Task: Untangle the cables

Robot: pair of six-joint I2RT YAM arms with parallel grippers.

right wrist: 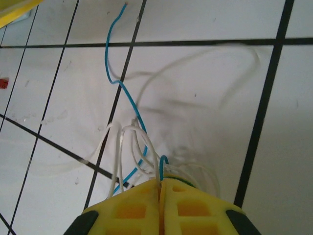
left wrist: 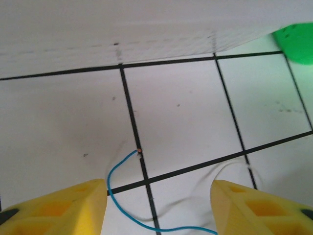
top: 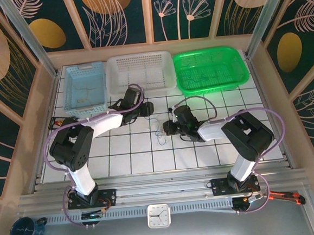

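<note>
The left pincer (top: pixel 147 108) sits toward the far middle of the bench (top: pixel 127 152). Its yellow fingers (left wrist: pixel 73 205) stand wide apart with the blue wire crossing the tile between them. The cables (top: pixel 158 135) lie mid-bench, between the two pincers and just nearer the right one. They are a loose knot of hair-thin, limp wires.

In the left wrist view the blue wire (left wrist: pixel 120 161) curls in just ahead of the open jaws, with its bared tip on a black grout line. Its run points from the left pincer toward the right one.

The right pincer (top: pixel 169 129) has its yellow fingers pressed together on the knot. A blue loop and several white wires (right wrist: pixel 117 147) arch out of the seam. The blue wire (right wrist: pixel 132 104) snakes away from that seam.

I judge the left arm nearer the free blue end, so a pull along that line would draw it out. The tiles are glossy and smooth, so the wires should slide easily.
</note>
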